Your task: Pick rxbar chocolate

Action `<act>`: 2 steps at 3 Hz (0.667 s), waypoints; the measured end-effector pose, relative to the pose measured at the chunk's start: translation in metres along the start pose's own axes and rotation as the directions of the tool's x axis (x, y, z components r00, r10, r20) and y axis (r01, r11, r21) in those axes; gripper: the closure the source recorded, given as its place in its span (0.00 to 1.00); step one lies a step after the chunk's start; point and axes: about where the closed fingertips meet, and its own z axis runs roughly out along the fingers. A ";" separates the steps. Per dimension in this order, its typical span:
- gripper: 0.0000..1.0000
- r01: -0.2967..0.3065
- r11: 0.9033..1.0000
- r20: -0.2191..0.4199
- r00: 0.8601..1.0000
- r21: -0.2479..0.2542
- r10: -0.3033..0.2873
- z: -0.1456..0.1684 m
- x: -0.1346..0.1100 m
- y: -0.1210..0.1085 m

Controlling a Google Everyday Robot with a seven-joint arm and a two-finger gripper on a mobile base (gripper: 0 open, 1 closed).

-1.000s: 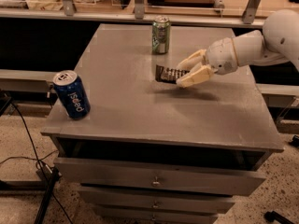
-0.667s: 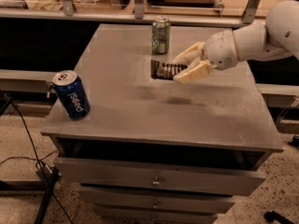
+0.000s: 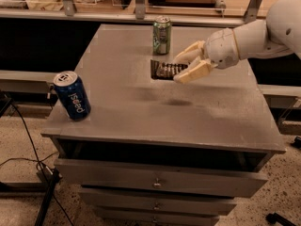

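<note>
The rxbar chocolate, a flat dark bar with a shiny wrapper, is held in the air above the grey table, with its shadow on the top below it. My gripper comes in from the right on a white arm. Its cream fingers are shut on the bar's right end. The green can stands upright just behind the bar.
A blue Pepsi can stands upright near the table's front left corner. Drawers sit under the tabletop. A shelf with bags and metal posts runs behind the table. Cables lie on the floor at the left.
The gripper has risen with the bar shut in it, lifting it higher above the tabletop. The cans have not moved.
</note>
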 end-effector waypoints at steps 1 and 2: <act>1.00 0.068 0.998 -0.050 0.996 -0.005 -0.068 -0.007 -0.016 0.000; 1.00 0.068 0.998 -0.049 0.996 -0.005 -0.068 -0.006 -0.016 0.000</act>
